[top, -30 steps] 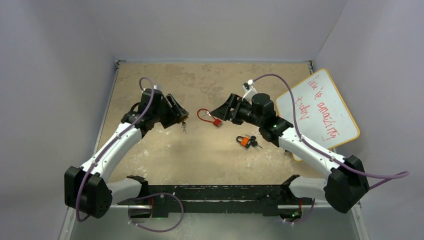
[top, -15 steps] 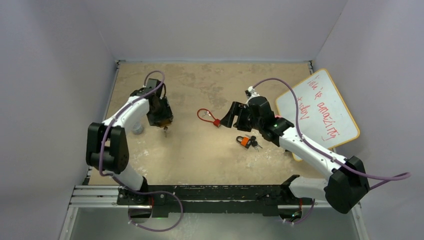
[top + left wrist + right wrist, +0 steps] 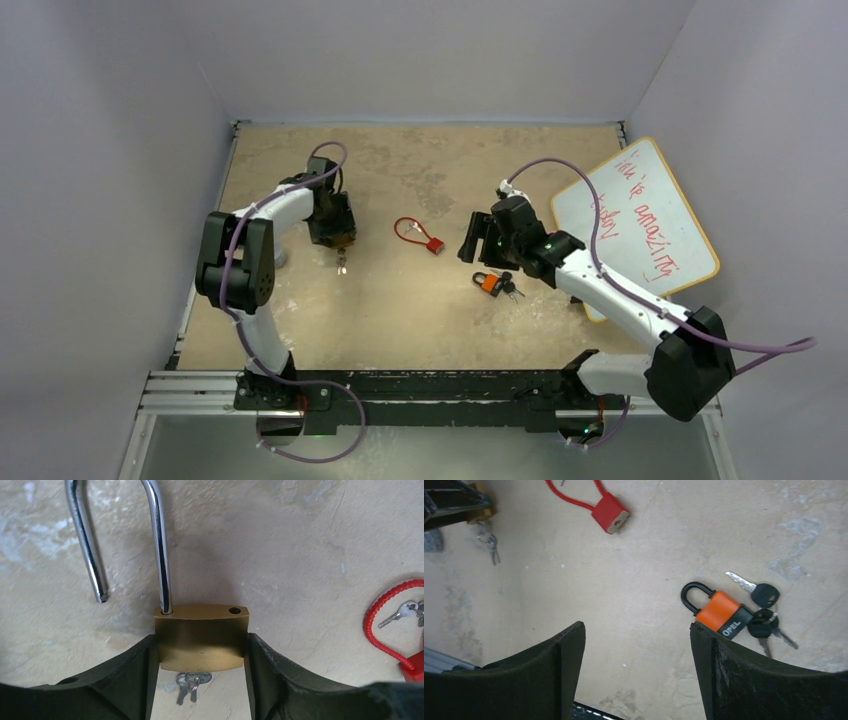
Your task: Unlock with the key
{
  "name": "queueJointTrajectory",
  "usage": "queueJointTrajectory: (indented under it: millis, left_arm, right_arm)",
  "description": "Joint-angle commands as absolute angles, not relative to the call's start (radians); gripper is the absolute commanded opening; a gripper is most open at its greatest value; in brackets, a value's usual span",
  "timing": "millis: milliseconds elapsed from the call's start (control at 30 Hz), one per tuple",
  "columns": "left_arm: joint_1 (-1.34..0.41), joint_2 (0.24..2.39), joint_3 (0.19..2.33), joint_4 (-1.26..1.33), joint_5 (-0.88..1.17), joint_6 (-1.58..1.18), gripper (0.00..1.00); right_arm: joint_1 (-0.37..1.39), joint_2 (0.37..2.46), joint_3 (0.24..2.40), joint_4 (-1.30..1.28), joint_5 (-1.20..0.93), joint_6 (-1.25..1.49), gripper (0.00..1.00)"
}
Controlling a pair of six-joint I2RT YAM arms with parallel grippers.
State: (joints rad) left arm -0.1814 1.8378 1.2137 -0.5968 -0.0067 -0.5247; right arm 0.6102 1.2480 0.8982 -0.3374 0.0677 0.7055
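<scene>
While our left tool (image 3: 200, 650) clenches the brass padlock (image 3: 202, 635) by its body, left of the red cable lock (image 3: 420, 234) and apart from it, we see the shackle (image 3: 161, 545) turned aside with one leg out of its hole, and keys (image 3: 189, 684) hanging from the underside. Right of the red cable lock, the orange padlock (image 3: 723, 614) lies on the surface (image 3: 400, 310), black-headed keys (image 3: 766, 615) at its base. Our right tool (image 3: 636, 630) hangs released just beside it, gripping nothing.
</scene>
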Motion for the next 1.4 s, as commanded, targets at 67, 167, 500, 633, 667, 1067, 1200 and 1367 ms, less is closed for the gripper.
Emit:
queueJointTrajectory:
  millis: [67, 167, 500, 633, 667, 1067, 1200, 1367]
  left_arm:
    - [-0.178, 1.867, 1.305, -0.497, 0.014, -0.485, 0.75]
    - [-0.178, 1.837, 1.318, -0.507, 0.004, -0.481, 0.87]
    - [-0.179, 1.586, 1.243, -0.556, 0.104, -0.512, 0.88]
    - [-0.181, 1.479, 1.141, -0.497, 0.177, -0.558, 0.87]
    - [-0.181, 1.459, 1.121, -0.482, 0.187, -0.566, 0.87]
    - [-0.183, 1.426, 1.058, -0.486, 0.242, -0.581, 0.84]
    - [-0.184, 1.417, 1.042, -0.483, 0.253, -0.584, 0.84]
    - [-0.187, 1.410, 1.024, -0.482, 0.255, -0.582, 0.84]
  right_arm:
    - [0.611, 1.275, 0.915, -0.405, 0.240, 0.640, 0.81]
    - [0.609, 1.288, 0.889, -0.403, 0.287, 0.634, 0.82]
    - [0.578, 1.465, 0.912, -0.592, 0.460, 0.772, 0.64]
    - [0.575, 1.489, 0.913, -0.654, 0.595, 0.840, 0.58]
    - [0.573, 1.486, 0.905, -0.636, 0.590, 0.843, 0.57]
    - [0.545, 1.560, 0.833, -0.419, 0.391, 0.842, 0.41]
    - [0.545, 1.568, 0.827, -0.426, 0.335, 0.825, 0.51]
    - [0.546, 1.592, 0.830, -0.418, 0.335, 0.775, 0.56]
